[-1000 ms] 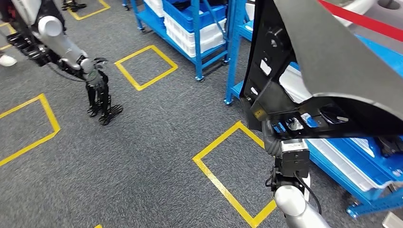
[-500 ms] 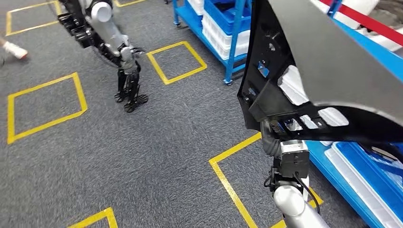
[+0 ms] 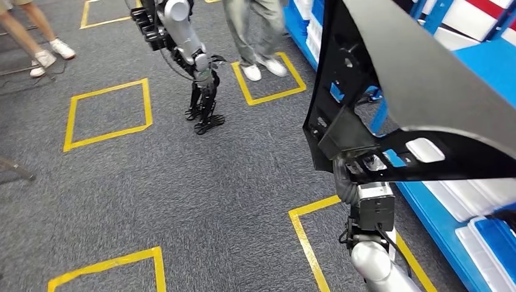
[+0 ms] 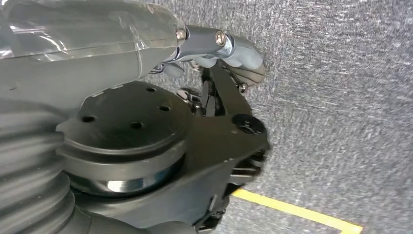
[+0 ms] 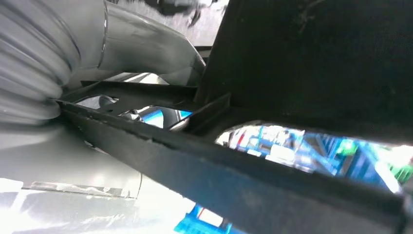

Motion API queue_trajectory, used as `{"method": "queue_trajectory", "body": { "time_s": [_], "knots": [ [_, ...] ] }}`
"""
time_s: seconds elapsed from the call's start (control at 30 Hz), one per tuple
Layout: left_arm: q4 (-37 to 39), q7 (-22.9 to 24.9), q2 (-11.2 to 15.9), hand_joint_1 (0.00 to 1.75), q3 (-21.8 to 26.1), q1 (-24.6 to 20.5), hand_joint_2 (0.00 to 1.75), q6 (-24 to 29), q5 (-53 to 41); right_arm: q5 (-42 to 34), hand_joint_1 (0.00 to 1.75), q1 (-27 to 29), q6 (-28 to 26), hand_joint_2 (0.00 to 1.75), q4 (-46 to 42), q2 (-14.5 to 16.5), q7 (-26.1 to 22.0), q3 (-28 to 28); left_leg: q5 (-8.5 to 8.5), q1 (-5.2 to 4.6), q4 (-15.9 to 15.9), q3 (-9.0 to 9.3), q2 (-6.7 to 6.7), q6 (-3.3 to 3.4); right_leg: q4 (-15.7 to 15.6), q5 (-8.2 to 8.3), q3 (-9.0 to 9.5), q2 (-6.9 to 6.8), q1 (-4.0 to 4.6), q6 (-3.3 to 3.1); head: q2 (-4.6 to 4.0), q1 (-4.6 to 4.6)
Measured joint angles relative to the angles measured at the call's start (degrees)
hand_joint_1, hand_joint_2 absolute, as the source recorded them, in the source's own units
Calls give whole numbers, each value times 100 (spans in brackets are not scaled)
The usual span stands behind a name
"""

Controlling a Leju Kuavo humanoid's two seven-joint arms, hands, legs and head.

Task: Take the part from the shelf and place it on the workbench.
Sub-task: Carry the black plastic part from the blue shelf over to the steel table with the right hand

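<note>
A large black panel part [image 3: 420, 79] with a ribbed, cut-out inner side stands upright on the right of the head view. My right hand [image 3: 348, 173] grips it at its lower edge, mostly hidden behind it. The right wrist view shows the part's black frame bar [image 5: 253, 175] close against that hand. My left hand [image 3: 205, 106] hangs at my side over the grey carpet, fingers pointing down and apart, holding nothing. In the left wrist view the left hand [image 4: 219, 87] is also bare above the carpet.
A blue shelf [image 3: 438, 207] with white trays runs along the right. One person's legs [image 3: 255, 30] stand beside a yellow floor square just past another robot's hand; another person's legs [image 3: 36, 36] are at the far left. Yellow tape squares [image 3: 106, 112] mark the carpet.
The whole view has swung, so the camera has moved: the shelves slid off to the right and people's legs came into view. The part stays in my right hand; the left hand still hangs.
</note>
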Motion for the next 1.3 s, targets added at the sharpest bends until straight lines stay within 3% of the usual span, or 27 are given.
{"method": "queue_trajectory", "body": {
  "time_s": [0.07,0.1,0.17,0.23,0.3,0.33,0.37,0.43,0.5,0.53,0.57,0.6,0.67,0.7,0.73,0.8,0.87,0.93,1.0,1.07,1.1,1.13,1.17,1.23,1.3],
  "knots": [
    [0,4,0,0,0,2,175,-10,-9,13,175,40,-2,175,-4,-2,-10,0,-142,-8,490,-251,74,26,-1,-29,27,-178,48,-33,0,-15],
    [0,4,1,0,0,10,175,-18,-13,22,175,60,-2,175,-8,-2,-15,1,-85,-26,477,-247,86,66,-2,-46,43,-261,68,-47,0,-18],
    [0,4,5,0,0,19,175,-32,-20,40,175,83,-3,175,-19,-2,-27,1,245,-126,-153,77,189,205,-14,-85,97,-415,96,-64,1,-20],
    [4,5,24,0,0,14,175,-44,-27,49,175,95,-4,175,-29,-2,-32,1,470,-260,-845,434,436,350,-47,-123,162,-551,114,-55,1,-17],
    [9,7,40,0,0,10,175,-57,-38,52,175,113,-3,175,-35,-2,-34,1,488,-326,-1063,531,515,411,-92,-138,209,-671,118,-32,1,-16],
    [11,7,43,0,0,14,175,-62,-42,56,175,121,-2,175,-42,1,-34,2,507,-324,-1116,551,443,422,-126,-143,243,-725,116,-18,1,-23],
    [13,7,44,0,0,21,175,-67,-44,62,175,126,0,175,-50,1,-34,3,535,-297,-1192,597,381,429,-131,-165,277,-696,114,-2,0,-21],
    [17,9,48,0,0,22,175,-72,-43,77,175,132,2,175,-66,1,-37,5,603,-231,-1373,715,261,450,69,-307,228,-421,111,37,0,-17],
    [19,12,48,0,0,4,175,-74,-43,81,175,157,3,175,-68,-5,-38,4,631,-186,-1442,766,136,465,682,-585,-98,-114,95,80,0,5],
    [20,13,48,0,0,-3,175,-77,-44,80,175,178,3,175,-68,-7,-37,4,629,-173,-1440,767,70,469,1016,-699,-297,-62,83,104,0,17],
    [20,13,46,0,0,-4,175,-80,-44,78,175,196,3,175,-68,-9,-35,4,619,-158,-1427,766,-8,461,1234,-722,-450,-46,68,132,0,24],
    [20,13,46,0,0,1,175,-84,-44,78,175,209,3,175,-68,-9,-34,4,604,-138,-1404,766,-89,442,1256,-628,-508,-41,47,163,0,27],
    [21,13,46,0,0,8,175,-86,-43,78,175,214,3,175,-68,-9,-34,4,540,-81,-1298,755,-256,365,727,-198,-338,33,-21,242,1,32],
    [24,13,48,0,0,9,175,-86,-42,78,175,215,3,175,-67,-9,-33,4,494,-61,-1220,727,-334,312,425,-49,-211,161,-51,288,1,38],
    [27,15,50,0,0,4,175,-86,-40,79,175,217,3,175,-73,-9,-34,5,451,-47,-1127,682,-409,264,203,30,-118,275,-74,290,1,50],
    [32,20,52,0,0,6,175,-86,-37,79,175,223,8,175,-86,-9,-33,8,415,-40,-1020,589,-526,189,116,-4,-87,389,-63,224,1,50],
    [36,24,54,0,0,27,175,-78,-30,81,175,210,37,175,-101,-8,-32,8,420,-27,-994,549,-578,140,106,13,-92,262,-49,118,1,32],
    [40,26,55,0,0,28,175,-69,-25,84,175,188,75,175,-116,-8,-23,9,310,-37,-794,471,-360,91,82,26,-70,123,-44,56,1,-8],
    [42,25,55,0,0,8,175,-69,-28,84,175,183,84,175,-127,-9,-1,9,11,-41,-185,190,-47,52,68,13,-48,-36,-13,14,0,-55],
    [42,22,55,0,0,5,175,-70,-36,84,175,183,75,175,-131,-9,28,8,-212,-28,442,-130,60,48,66,-12,-35,-203,25,-19,0,-72],
    [42,22,55,0,0,13,175,-71,-41,85,175,182,71,175,-133,-9,40,8,-188,-30,521,-177,74,66,66,-27,-24,-281,40,-32,0,-75],
    [42,22,55,0,0,21,175,-73,-44,86,175,179,70,175,-137,-9,46,9,-67,-38,386,-117,86,93,66,-45,-5,-353,52,-41,0,-76],
    [42,19,55,0,0,27,175,-81,-49,90,175,171,67,175,-145,-9,51,9,130,-57,56,46,127,133,64,-69,25,-425,61,-48,0,-76],
    [42,5,55,0,0,20,175,-103,-59,99,175,151,56,175,-166,-9,61,9,407,-141,-661,400,379,221,41,-115,93,-560,75,-47,0,-76],
    [42,-6,56,0,0,7,175,-116,-72,104,175,140,46,175,-181,-9,73,10,450,-232,-980,541,551,288,-8,-138,149,-684,78,-21,0,-76]
  ]
}}
